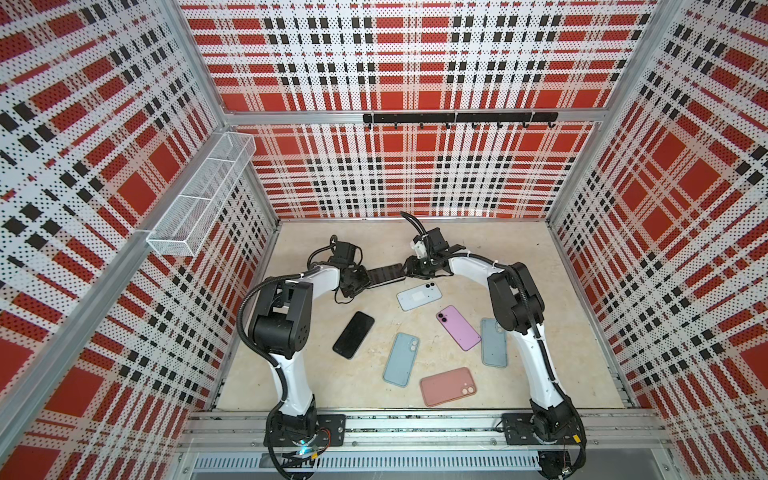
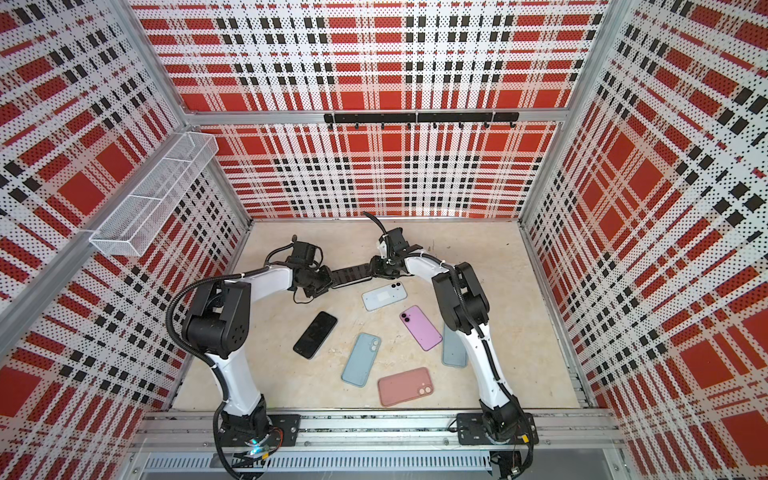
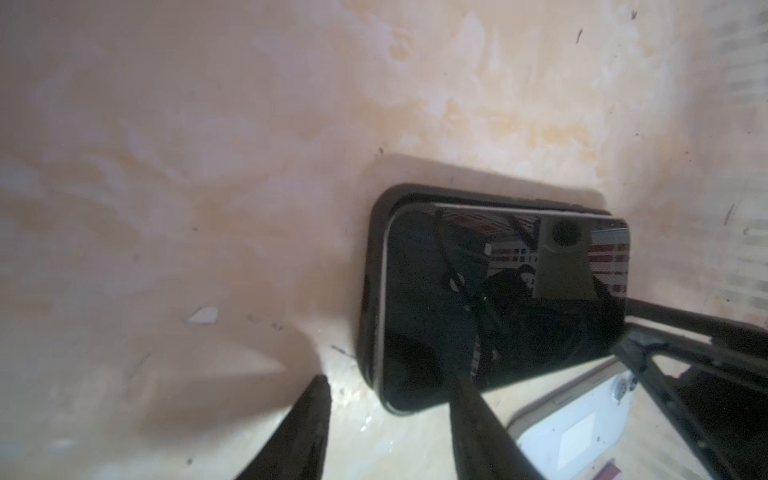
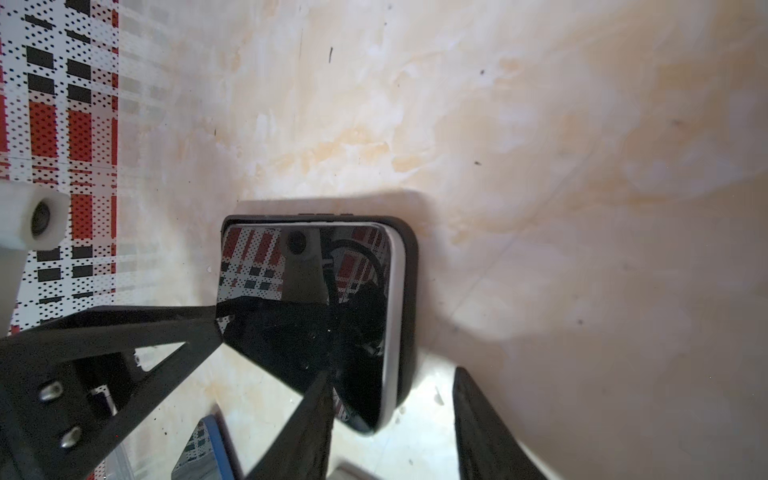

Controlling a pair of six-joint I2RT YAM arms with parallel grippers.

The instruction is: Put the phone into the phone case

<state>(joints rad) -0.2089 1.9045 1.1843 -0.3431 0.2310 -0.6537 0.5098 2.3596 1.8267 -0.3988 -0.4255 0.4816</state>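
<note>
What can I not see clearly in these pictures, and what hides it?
Black-cased phone: in both top views the left gripper and right gripper cover its ends.
Grey-blue case: a top view, right arm hides one side.
White phone: left wrist view, cut off by the edge.

A beige marbled tabletop (image 1: 561,291) is boxed in by perforated walls (image 1: 395,62) in red, white and black plaid, which stand at its far edge and along both sides. Above its far edge a black hook rail (image 1: 459,118) crosses the back wall. Above its left edge hangs a white wire-mesh basket (image 1: 199,195) — three compartments — and a slotted grey cable duct (image 1: 374,461) runs along its near edge.
</note>
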